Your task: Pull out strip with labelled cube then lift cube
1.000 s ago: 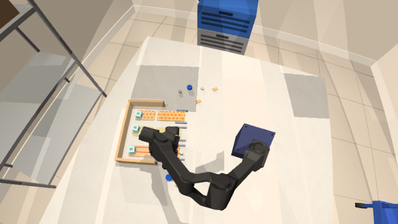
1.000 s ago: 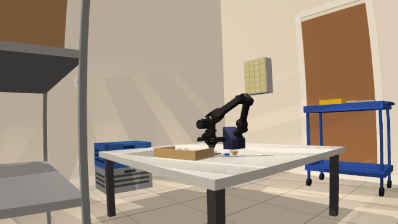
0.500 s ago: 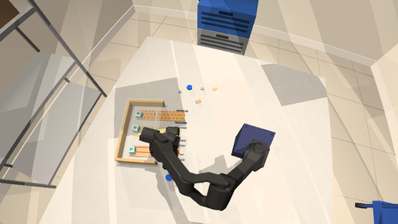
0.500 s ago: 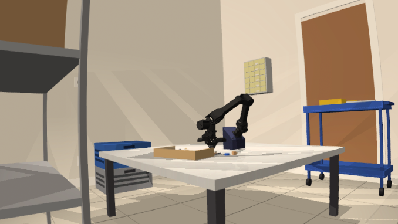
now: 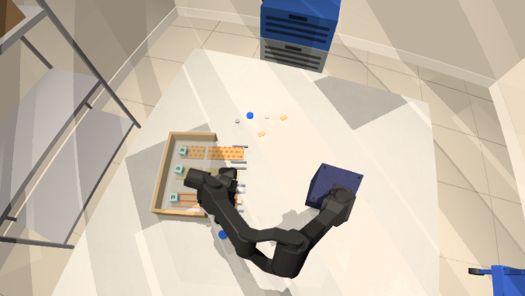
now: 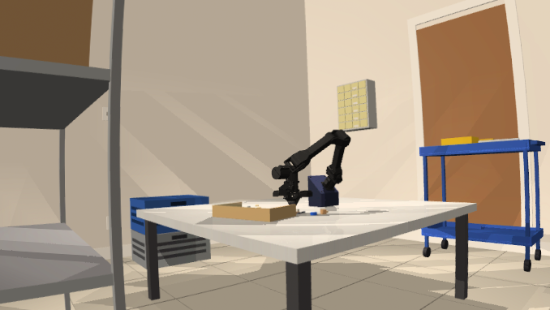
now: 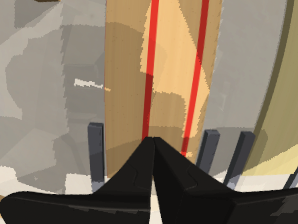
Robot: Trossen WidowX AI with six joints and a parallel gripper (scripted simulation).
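My gripper [image 6: 293,203] [image 7: 151,143] is shut and empty, pointing down at the outer end of the red-lined strip [image 5: 187,197] [image 7: 172,65]; whether the tips touch it I cannot tell. A pale teal cube [image 5: 173,197] sits on that strip's far end. The arm hides its middle in the top view; the part in the wrist view shows no gap. The orange dotted strip [image 5: 225,153] has a gap and a teal cube [image 5: 183,151] on its far piece. The yellowish strip [image 5: 180,177] [image 7: 280,120] is partly hidden and also bears a teal cube [image 5: 178,169]. The labels are too small to read.
A wooden-walled tray [image 5: 160,174] [image 6: 241,213] surrounds the strips' far ends. Dark guide bars [image 7: 96,155] [image 5: 240,146] stand beside their outer ends. Blue discs [image 5: 249,115] [image 5: 222,234], small orange tiles [image 5: 283,117] [image 5: 262,134] and a navy box [image 5: 337,180] [image 6: 320,192] are also on the table.
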